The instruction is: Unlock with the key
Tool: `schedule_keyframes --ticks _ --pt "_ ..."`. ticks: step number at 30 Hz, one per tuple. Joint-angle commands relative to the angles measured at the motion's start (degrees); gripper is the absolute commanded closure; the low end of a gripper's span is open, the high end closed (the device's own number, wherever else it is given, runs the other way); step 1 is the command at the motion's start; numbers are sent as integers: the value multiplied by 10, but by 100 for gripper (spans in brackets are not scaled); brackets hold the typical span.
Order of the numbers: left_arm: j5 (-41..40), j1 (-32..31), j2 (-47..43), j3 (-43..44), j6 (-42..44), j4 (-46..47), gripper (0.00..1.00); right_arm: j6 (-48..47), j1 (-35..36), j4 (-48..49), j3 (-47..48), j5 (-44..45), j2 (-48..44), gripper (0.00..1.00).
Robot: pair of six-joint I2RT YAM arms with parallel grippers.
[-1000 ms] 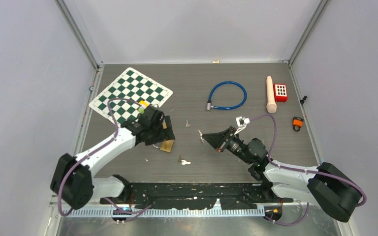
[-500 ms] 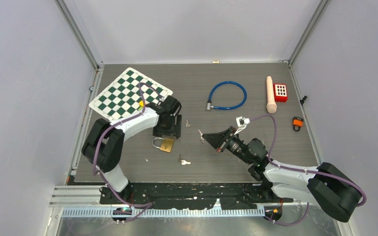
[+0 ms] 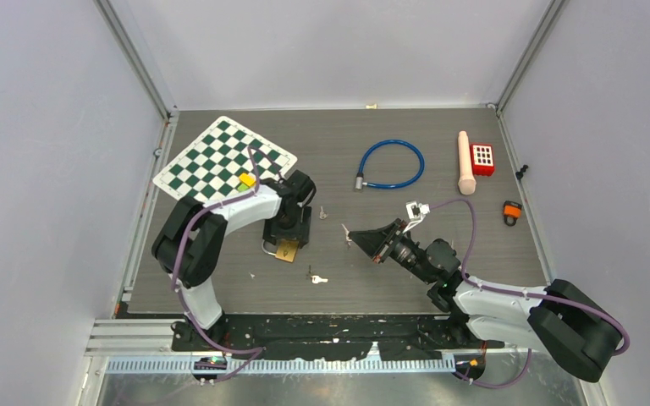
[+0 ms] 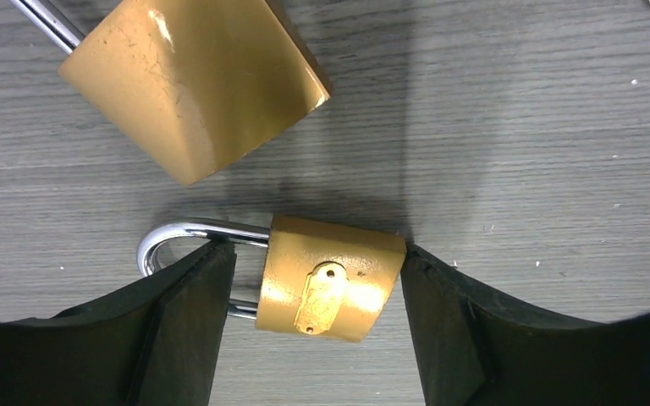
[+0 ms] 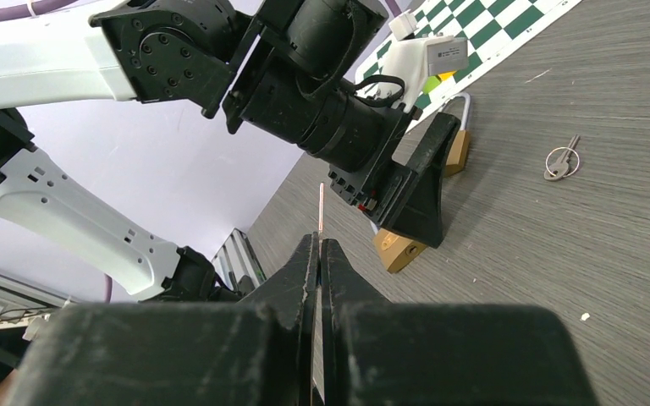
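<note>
Left gripper (image 3: 290, 235) points down at the table (image 3: 330, 135), jaws spread wide, straddling a small brass padlock (image 4: 330, 286) that lies flat. In the left wrist view the padlock body sits between the fingers (image 4: 184, 326). Its shackle points to 9 o'clock and tucks in at the left-hand finger. The other finger touches the body's edge at 3 o'clock. Can't tell whether there is any squeeze on it. A second, larger padlock (image 4: 193, 80) lies at 11 o'clock from the small one, close but apart, with its shackle running off frame.

Right gripper (image 3: 349, 233) is at 3 o'clock from the left gripper, near but not touching. Its jaws are pinched together on the key (image 5: 320, 205). The thin blade sticks out past the fingertips, aimed toward 11 o'clock. The key is clear of both padlocks.

Two loose keys lie on the table. A ringed key (image 3: 317, 278) is at 5 o'clock from the left gripper and a small key (image 3: 322, 212) is at 2 o'clock.

Chessboard mat (image 3: 220, 156) is at 11 o'clock from the left gripper, with a yellow block (image 3: 246, 179) on its near edge. Blue cable loop (image 3: 392, 163) is at 1 o'clock from the right gripper. Beige rod (image 3: 466, 161) and red block (image 3: 481, 158) are just beside each other at 2 o'clock. An orange-black item (image 3: 512, 211) is at 3 o'clock, well apart.
</note>
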Motion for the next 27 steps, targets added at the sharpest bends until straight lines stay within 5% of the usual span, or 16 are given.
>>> schedule_keyframes --ticks 1,8,17,27 --pt "-2 0 18 14 -13 16 31 -3 -3 36 2 8 3 95" --pt "-1 1 43 20 -17 19 49 3 -5 53 -1 4 15 95" --pt "34 1 -26 -14 -16 55 100 -4 -6 51 7 -9 25 95" --pt "92 0 -188 -84 -54 151 100 -19 -6 54 39 -66 70 95"
